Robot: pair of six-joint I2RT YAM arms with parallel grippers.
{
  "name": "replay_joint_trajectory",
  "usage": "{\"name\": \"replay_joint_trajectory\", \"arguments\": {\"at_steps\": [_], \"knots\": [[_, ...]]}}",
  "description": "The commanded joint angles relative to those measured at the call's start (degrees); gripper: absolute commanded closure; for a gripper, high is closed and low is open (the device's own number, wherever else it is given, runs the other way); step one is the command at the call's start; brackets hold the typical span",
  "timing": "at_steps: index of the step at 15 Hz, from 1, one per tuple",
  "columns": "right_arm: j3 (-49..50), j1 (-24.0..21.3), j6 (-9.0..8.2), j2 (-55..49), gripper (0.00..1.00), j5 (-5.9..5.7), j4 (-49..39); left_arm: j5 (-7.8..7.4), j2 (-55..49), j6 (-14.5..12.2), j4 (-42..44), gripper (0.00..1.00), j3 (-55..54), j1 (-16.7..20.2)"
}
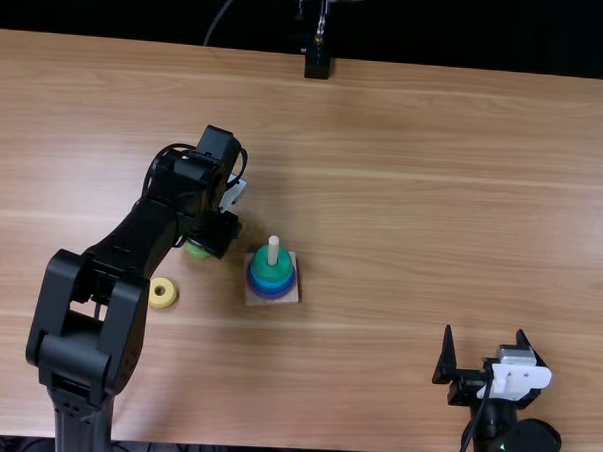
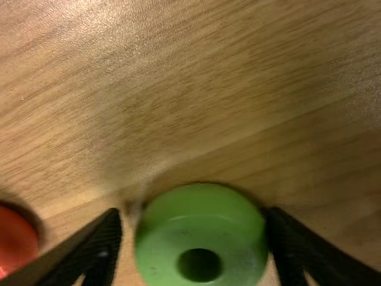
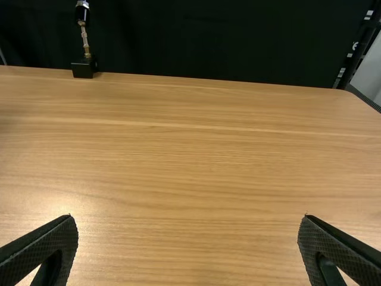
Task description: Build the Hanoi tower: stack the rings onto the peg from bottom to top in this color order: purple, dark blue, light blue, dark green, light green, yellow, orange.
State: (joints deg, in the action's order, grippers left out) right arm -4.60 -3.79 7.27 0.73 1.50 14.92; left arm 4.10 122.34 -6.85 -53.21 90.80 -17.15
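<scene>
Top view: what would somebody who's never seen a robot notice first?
Probably the big black left arm, stretched over the left part of the wooden table. Next, the stack of blue and green rings around an upright peg, just right of that arm. Then the yellow ring, lying beside the arm.

Light wood table, black backdrop

At the table's far edge stands a black block, a thin metal stem rising from it. A pale cable curves near it against the backdrop. By a far corner, the right wrist view shows a slanting black post beside a grey panel.
</scene>
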Motion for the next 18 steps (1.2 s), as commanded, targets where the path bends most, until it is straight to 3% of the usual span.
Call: {"name": "replay_joint_trajectory", "arguments": {"at_steps": [1, 6, 17, 18], "knots": [[3.9, -0.43, 0.01, -0.73, 0.0, -0.13, 4.13, -0.09, 0.7, -0.32, 0.05, 1.0, 0.69, 0.45], [3.9, -0.43, 0.01, -0.73, 0.0, -0.02, 4.13, -0.09, 0.18, 0.42, -1.74, 1.0, 1.3, 0.36], [3.9, -0.43, 0.01, -0.73, 0.0, -0.13, 4.13, -1.04, -10.99, 0.73, -24.73, 1.0, 16.42, 0.1], [3.9, -0.43, 0.01, -0.73, 0.0, -0.13, 4.13, -1.99, -11.34, 1.26, -26.95, 1.0, 18.44, 0.01]]}}
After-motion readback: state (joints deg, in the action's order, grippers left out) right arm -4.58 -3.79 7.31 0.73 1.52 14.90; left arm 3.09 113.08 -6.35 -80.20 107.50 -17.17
